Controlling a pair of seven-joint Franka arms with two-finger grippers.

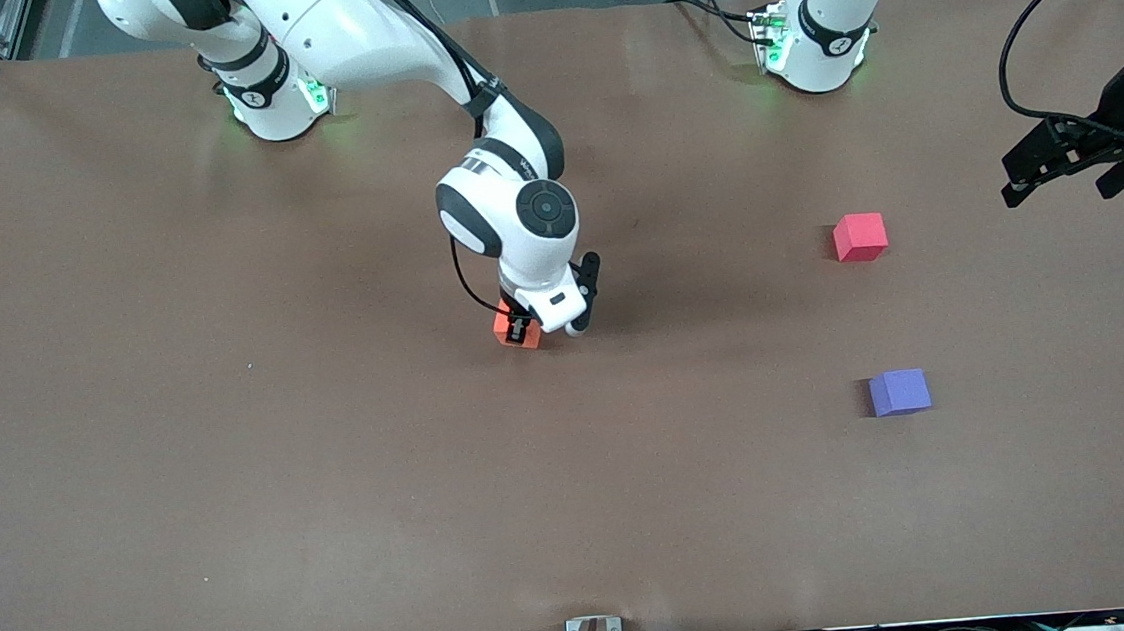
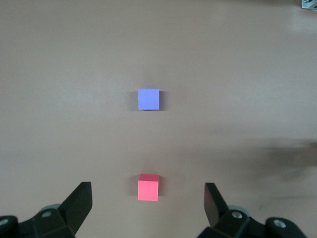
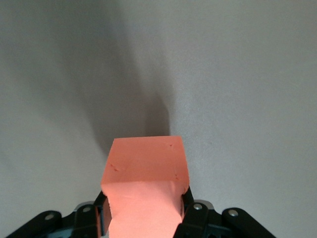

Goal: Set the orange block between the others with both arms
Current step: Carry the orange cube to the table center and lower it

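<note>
the right pincer, at the middle of the frame, is clenched on the orange block low over the brown tabletop. the red-pink cube and purple-blue cube sit at the right of the frame, well apart from it. the left pincer waits released at the right edge, above them. a loose grip could drop the block; a handover could knock either cube.

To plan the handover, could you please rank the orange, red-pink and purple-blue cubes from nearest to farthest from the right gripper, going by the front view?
1. Orange block: clamped in the shut right gripper, mid-table.
2. Red-pink cube: toward the left arm's end, farther from the front camera.
3. Purple-blue cube: same end, nearer the camera; only slightly farther than the red-pink one.
</note>
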